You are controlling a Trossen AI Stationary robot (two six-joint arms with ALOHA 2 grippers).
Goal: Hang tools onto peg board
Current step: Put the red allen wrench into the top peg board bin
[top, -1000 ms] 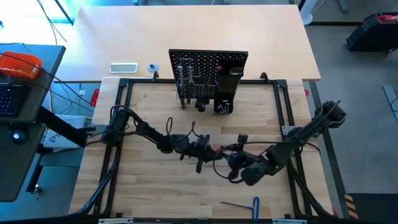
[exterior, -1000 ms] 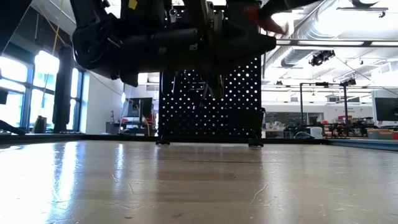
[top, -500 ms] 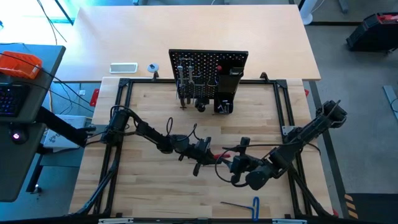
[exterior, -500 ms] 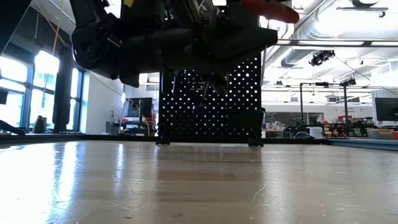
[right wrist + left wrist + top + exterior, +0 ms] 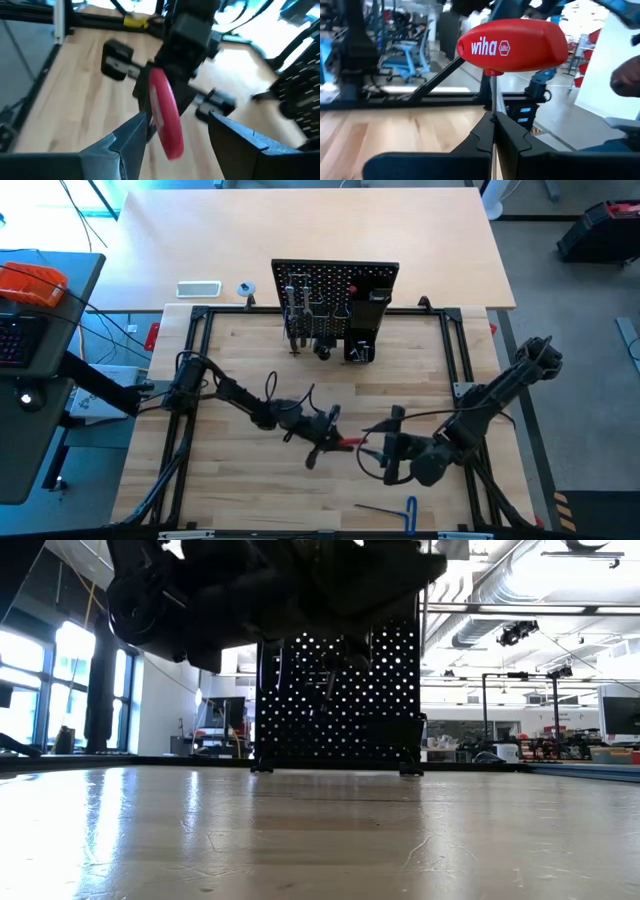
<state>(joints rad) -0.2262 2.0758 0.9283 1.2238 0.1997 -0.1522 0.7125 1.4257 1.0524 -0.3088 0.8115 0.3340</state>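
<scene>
Handover looks still under way. From above, the left gripper (image 5: 322,445) and right gripper (image 5: 385,452) face each other well in front of the peg board (image 5: 335,298), the red-handled screwdriver (image 5: 348,443) between them. The low view shows only dark arm bulk above the table, too murky to read. In the left wrist view, fingers (image 5: 482,137) are pinched on the screwdriver's shaft. In the right wrist view, fingers (image 5: 131,135) are spread, apparently clear of the handle. Next: closing the right gripper on the handle, then opening the left.
</scene>
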